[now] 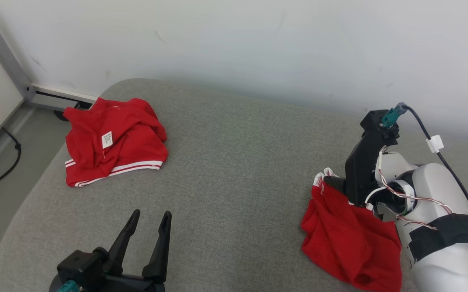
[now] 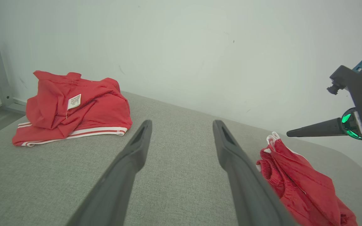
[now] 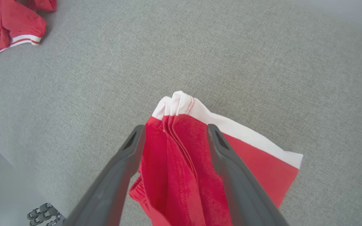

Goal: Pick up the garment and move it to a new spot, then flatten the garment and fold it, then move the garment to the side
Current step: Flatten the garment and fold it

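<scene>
A crumpled red garment [image 1: 349,239] with a white band lies at the right side of the grey cushion [image 1: 238,162]. My right gripper [image 3: 175,130] hovers just over its bunched white-edged end, jaws spread, with a ridge of red cloth [image 3: 181,157] standing up between the fingers. From the head view this gripper [image 1: 333,182] points left and down onto the cloth. In the left wrist view the garment [image 2: 297,179] slopes down to the right, below one dark finger of the right gripper [image 2: 312,129]. My left gripper [image 1: 152,213] stands open above the cushion's near edge, holding nothing [image 2: 182,124].
A second red garment [image 1: 112,142] with white stripes and a white label lies crumpled at the cushion's back left corner [image 2: 71,110]. A white wall runs behind the cushion. A grey metal frame [image 1: 2,61] and a black cable [image 1: 6,162] are on the floor at the left.
</scene>
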Available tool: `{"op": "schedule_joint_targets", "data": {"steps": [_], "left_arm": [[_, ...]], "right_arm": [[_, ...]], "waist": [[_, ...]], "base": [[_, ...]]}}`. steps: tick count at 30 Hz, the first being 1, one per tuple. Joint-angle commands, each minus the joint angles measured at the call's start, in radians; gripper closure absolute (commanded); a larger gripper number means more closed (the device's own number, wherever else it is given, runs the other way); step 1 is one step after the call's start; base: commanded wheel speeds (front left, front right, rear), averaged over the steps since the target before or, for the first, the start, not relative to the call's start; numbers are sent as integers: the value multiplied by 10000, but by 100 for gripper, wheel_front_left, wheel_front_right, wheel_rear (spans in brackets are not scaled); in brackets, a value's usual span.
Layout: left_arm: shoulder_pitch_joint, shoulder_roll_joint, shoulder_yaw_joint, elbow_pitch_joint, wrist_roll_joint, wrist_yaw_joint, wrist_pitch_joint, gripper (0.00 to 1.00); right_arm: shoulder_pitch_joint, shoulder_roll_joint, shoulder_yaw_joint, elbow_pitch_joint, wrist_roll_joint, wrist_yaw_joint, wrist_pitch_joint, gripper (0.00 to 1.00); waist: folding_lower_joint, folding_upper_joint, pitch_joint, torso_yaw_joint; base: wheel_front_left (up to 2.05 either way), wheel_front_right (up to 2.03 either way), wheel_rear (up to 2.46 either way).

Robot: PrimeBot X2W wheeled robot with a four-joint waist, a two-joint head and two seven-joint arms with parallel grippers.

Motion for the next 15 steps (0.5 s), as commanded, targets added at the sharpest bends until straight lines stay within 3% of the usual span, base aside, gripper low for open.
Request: {"op": "schedule_joint_targets", "data": {"steps": [1, 9, 15], "left_arm": [[22, 93, 45, -66, -13, 56, -12, 0], [94, 142, 71, -200, -39, 137, -57, 0], [-23, 129, 29, -170, -85, 98, -129, 0]], "right_arm": [[-20, -47, -118, -219, -201, -17, -87, 0], [1072, -37, -1004, -1999, -1680, -17, -325, 0], [2481, -39, -1247, -3515, -2171, -18, -1393, 0]], "waist": [[0, -1, -21, -96], [0, -1, 98, -337], [0, -1, 287, -496]], "base": [[0, 0, 0], [0, 0, 0], [0, 0, 0]]}}
